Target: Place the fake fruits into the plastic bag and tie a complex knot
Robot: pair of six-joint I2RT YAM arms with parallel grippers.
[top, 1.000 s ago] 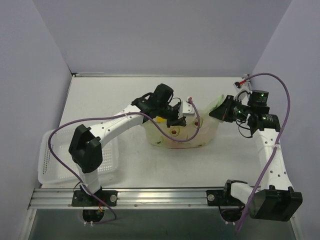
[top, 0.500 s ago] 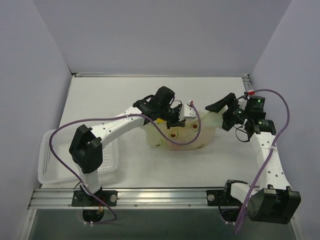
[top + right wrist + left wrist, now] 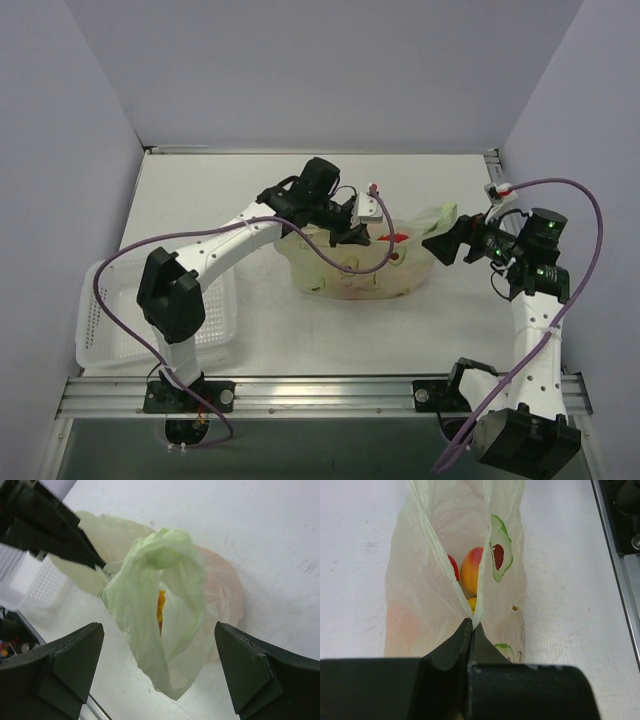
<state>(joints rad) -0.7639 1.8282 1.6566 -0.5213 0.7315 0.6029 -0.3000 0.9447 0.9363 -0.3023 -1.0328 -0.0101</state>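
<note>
Our right end effector just opened wide, freeing the plastic bag our left end effector pinches; tying seemingly still ahead

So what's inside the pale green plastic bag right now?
Through the open mouth of the plastic bag, an orange-red fruit, a red fruit beside it and a yellow fruit below show. The cloudy film covers anything else, so the full count is unclear.

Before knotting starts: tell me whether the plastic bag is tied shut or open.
Open, untied. In the left wrist view the plastic bag gapes, fake fruits visible inside; the left fingers pinch one edge.
</note>
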